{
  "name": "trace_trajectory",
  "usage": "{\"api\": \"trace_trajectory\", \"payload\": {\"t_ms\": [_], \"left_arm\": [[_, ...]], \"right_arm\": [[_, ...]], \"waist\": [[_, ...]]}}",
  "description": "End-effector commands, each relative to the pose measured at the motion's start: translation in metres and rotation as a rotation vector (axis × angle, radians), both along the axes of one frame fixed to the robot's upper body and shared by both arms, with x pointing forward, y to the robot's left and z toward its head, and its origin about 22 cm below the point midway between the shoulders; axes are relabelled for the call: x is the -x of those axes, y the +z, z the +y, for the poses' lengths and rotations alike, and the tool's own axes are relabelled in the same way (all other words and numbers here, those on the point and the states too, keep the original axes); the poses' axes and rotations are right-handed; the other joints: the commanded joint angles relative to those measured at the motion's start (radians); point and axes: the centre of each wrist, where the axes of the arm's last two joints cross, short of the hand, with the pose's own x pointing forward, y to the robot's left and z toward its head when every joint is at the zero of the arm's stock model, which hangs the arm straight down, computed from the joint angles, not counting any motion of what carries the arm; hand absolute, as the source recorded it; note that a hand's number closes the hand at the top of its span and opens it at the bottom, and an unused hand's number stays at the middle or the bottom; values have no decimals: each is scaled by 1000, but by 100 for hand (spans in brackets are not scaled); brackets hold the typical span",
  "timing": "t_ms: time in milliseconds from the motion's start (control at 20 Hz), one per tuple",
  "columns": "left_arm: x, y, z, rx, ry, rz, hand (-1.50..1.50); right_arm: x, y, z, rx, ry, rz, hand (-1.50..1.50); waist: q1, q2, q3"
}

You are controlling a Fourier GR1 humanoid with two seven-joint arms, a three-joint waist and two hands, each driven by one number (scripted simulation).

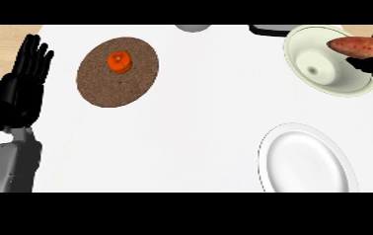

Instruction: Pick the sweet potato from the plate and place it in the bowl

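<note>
— Sweet potato (350, 45): where is it seen?
— It is seen at the far right, over the right rim of the pale bowl (306, 44), with its reddish tip pointed toward the bowl's middle. Whether the rim is touched cannot be told.
— And the right hand?
— Only a dark part of the right hand (362, 63) is shown at the right edge, just beneath the sweet potato and against it. How far it is opened cannot be told.
— The left hand?
— The left hand (25, 76) is kept flat and open at the left edge, pointed up, with nothing held.
— What else is carried by the tabletop (204, 105)?
— A white plate (306, 160) is set below the bowl, apart from it. A brown plate (116, 86) is laid toward the left, and a small orange object (119, 61) is seated on it.
</note>
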Motion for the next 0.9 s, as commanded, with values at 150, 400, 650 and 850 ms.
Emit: {"api": "trace_trajectory", "payload": {"t_ms": [150, 400, 650, 850], "left_arm": [[0, 1, 2, 7, -31, 2, 0], [-10, 6, -8, -1, -3, -15, 0], [3, -9, -2, 9, -8, 0, 0], [-3, 8, -1, 2, -11, -4, 0]], "right_arm": [[-7, -52, 12, -147, -137, 51, -150], [-7, -69, 21, -375, -113, -115, -150], [-4, -54, 6, -419, -173, -365, -150], [10, -38, -27, -460, -283, -491, -150]], "waist": [[15, 6, 1], [8, 6, 3], [12, 5, 2], [9, 6, 3]]}}
